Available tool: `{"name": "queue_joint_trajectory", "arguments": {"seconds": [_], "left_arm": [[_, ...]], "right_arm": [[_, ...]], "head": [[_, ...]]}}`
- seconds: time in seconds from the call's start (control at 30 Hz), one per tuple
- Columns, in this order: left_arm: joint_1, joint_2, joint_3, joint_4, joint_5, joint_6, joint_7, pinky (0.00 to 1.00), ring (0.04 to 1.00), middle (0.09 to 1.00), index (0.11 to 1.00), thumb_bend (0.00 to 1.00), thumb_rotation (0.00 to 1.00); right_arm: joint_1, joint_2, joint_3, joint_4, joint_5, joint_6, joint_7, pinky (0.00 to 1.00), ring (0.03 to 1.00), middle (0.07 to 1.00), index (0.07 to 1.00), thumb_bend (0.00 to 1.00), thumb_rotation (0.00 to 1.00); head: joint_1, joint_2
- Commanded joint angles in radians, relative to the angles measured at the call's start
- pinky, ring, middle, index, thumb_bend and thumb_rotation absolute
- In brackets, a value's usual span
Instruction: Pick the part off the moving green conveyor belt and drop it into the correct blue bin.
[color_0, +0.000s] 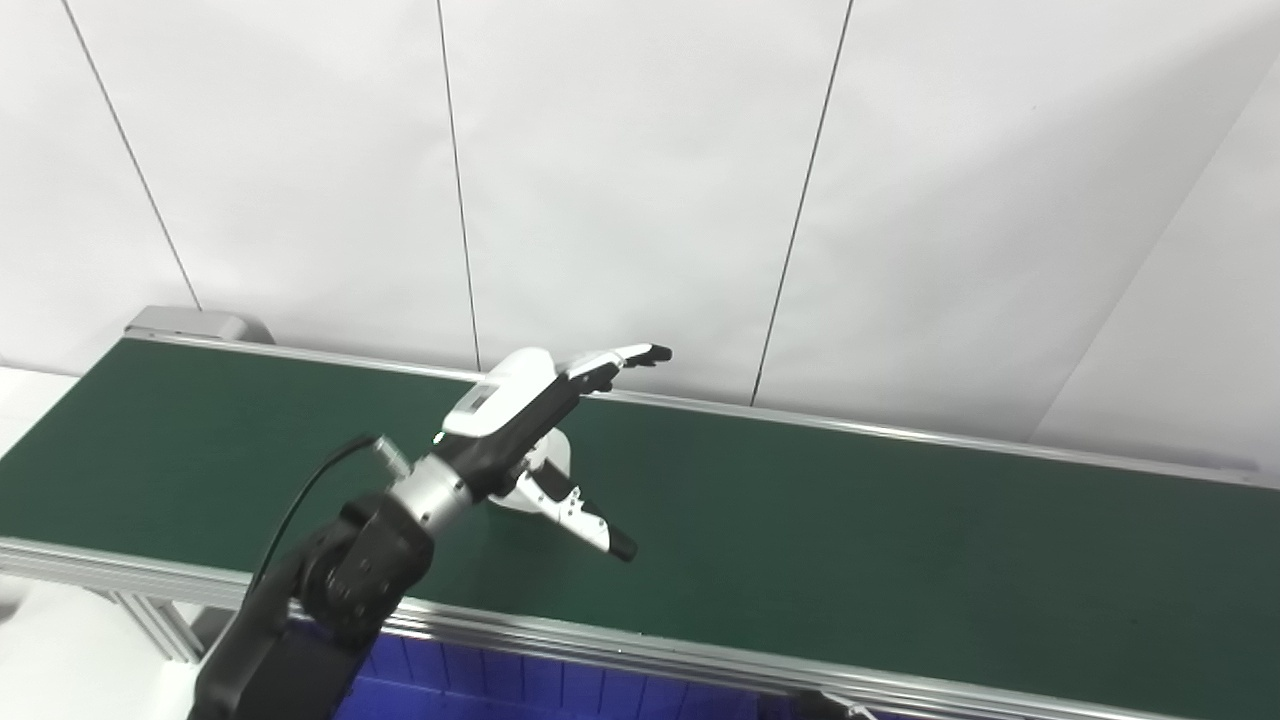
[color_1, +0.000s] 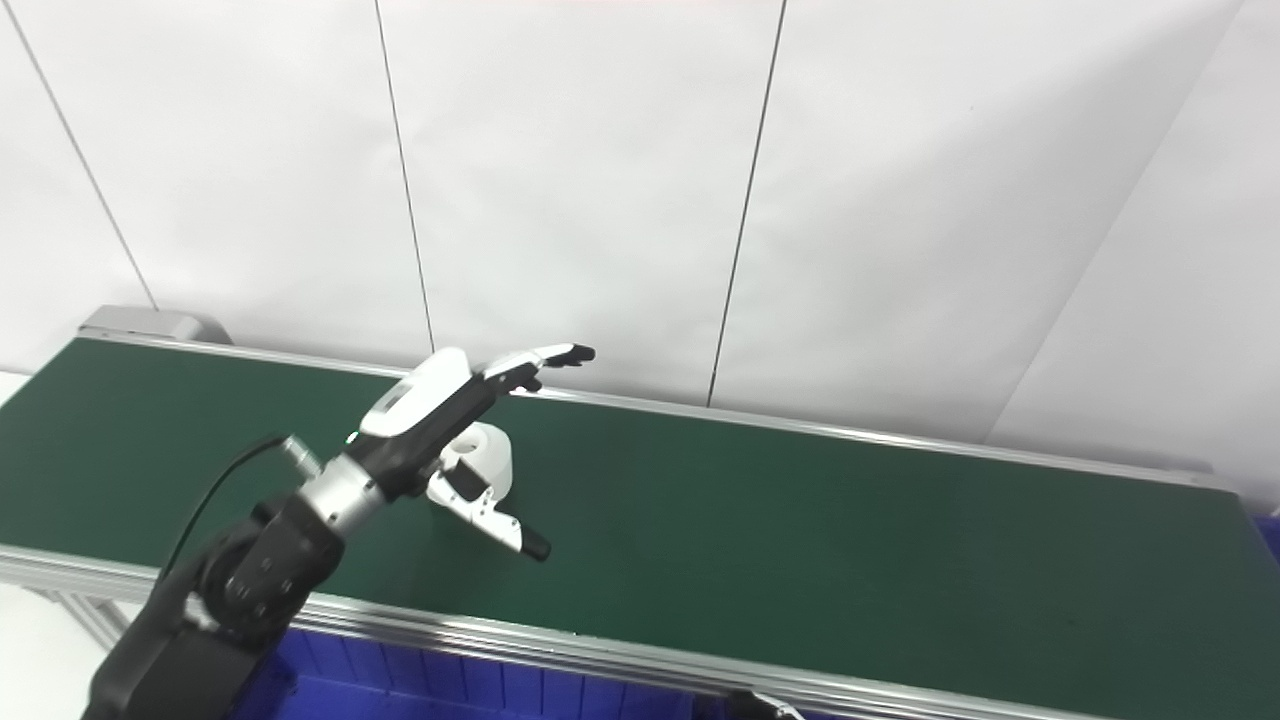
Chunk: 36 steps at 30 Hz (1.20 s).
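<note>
right eye view, left hand (color_1: 455, 420) spread above white part (color_1: 492, 455)

The conveyor belt (color_0: 850, 530) is showing a plain dark green with no pattern, edged by silver-grey metal rails (color_0: 620, 645) — and the part (color_1: 490, 455) on it is showing plain white. The left hand (color_0: 545, 420) is showing a white back over black inner parts, black fingertips (color_0: 660, 352) and a silver wrist, carried on a black arm (color_0: 300, 620). Below the near rail the bin (color_0: 520, 685) is showing deep blue with a ribbed wall — and the wall behind (color_0: 640, 180) is showing off-white crossed by thin dark seams.
</note>
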Motion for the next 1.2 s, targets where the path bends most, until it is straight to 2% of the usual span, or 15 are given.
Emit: {"name": "queue_joint_trajectory", "arguments": {"seconds": [0.0,0.17,0.33,0.47,0.6,0.9,1.0,1.03,1.1,1.17], "left_arm": [[-0.082,0.023,-0.011,0.01,0.056,0.007,0.01,0.73,0.881,0.878,0.882,1.0,0.33],[-0.181,0.031,-0.073,0.135,0.168,0.044,-0.005,0.74,0.877,0.873,0.867,1.0,0.27],[-0.261,0.025,-0.14,0.288,0.223,0.033,0.005,0.74,0.874,0.874,0.86,1.0,0.22],[-0.323,0.011,-0.217,0.413,0.295,0.027,0.023,0.73,0.875,0.878,0.864,1.0,0.24],[-0.373,-0.003,-0.277,0.519,0.333,0.042,0.012,0.75,0.894,0.891,0.87,1.0,0.23],[-0.426,-0.018,-0.378,0.641,0.396,0.062,-0.004,0.75,0.896,0.89,0.871,1.0,0.22],[-0.432,-0.025,-0.4,0.671,0.421,0.071,0.027,0.73,0.879,0.875,0.864,1.0,0.19],[-0.428,-0.028,-0.404,0.678,0.431,0.072,0.056,0.73,0.877,0.873,0.863,1.0,0.19],[-0.421,-0.033,-0.409,0.695,0.448,0.067,0.123,0.67,0.811,0.821,0.811,0.98,0.07],[-0.418,-0.041,-0.413,0.719,0.459,0.062,0.187,0.6,0.718,0.758,0.74,0.91,0.01]], "right_arm": [[-0.016,-0.001,0.005,-0.019,0.003,-0.055,-0.001,0.62,0.698,0.798,0.798,0.73,0.97],[-0.013,0.0,0.009,-0.023,-0.006,-0.055,-0.012,0.62,0.698,0.796,0.799,0.74,0.98],[-0.008,0.004,0.014,-0.033,-0.004,-0.055,-0.011,0.63,0.698,0.795,0.798,0.74,0.97],[-0.005,0.007,0.02,-0.045,-0.008,-0.055,-0.016,0.62,0.692,0.796,0.797,0.73,0.97],[0.002,0.011,0.027,-0.062,-0.007,-0.055,-0.019,0.62,0.691,0.794,0.793,0.73,0.97],[0.013,0.015,0.035,-0.089,-0.005,-0.055,-0.018,0.62,0.697,0.796,0.798,0.74,0.97],[0.014,0.016,0.037,-0.092,-0.007,-0.055,-0.02,0.62,0.699,0.795,0.799,0.75,0.97],[0.016,0.015,0.038,-0.095,-0.01,-0.055,-0.021,0.62,0.699,0.794,0.799,0.75,0.97],[0.019,0.016,0.036,-0.101,-0.014,-0.055,-0.022,0.62,0.7,0.791,0.8,0.77,0.98],[0.022,0.016,0.034,-0.105,-0.013,-0.055,-0.02,0.62,0.699,0.787,0.8,0.78,0.98]], "head": [[-0.002,0.004],[-0.009,0.011],[-0.015,0.015],[-0.024,0.021],[-0.033,0.029],[-0.038,0.04],[-0.038,0.04],[-0.042,0.046],[-0.041,0.047],[-0.039,0.05]]}}
